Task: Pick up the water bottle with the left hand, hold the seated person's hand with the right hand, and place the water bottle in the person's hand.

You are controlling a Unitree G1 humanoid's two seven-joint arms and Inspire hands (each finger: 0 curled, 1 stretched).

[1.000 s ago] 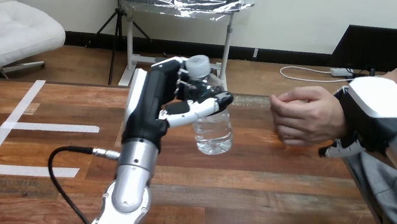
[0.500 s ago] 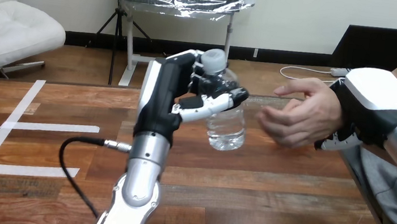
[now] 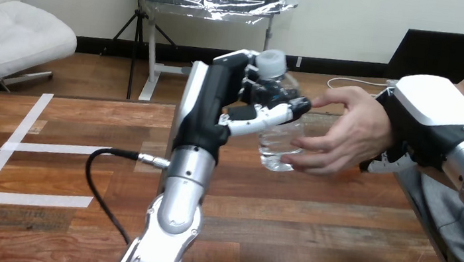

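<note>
One water bottle [image 3: 279, 147]: touching the person's hand [image 3: 342, 134].
Left hand [image 3: 208, 115]: fingers [image 3: 252, 83] clamped on bottle.
Right hand [image 3: 427, 121]: fingers [image 3: 385, 164] curled round person's wrist [image 3: 378, 122].

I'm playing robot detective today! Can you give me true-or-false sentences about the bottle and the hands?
1. The left robot hand holds the water bottle. True.
2. The water bottle stands on the table. False: it is held up above the table.
3. The person's hand is a closed fist. False: it is open, with fingertips touching the water bottle.
4. The right robot hand sits right behind the person's hand. True.
</note>
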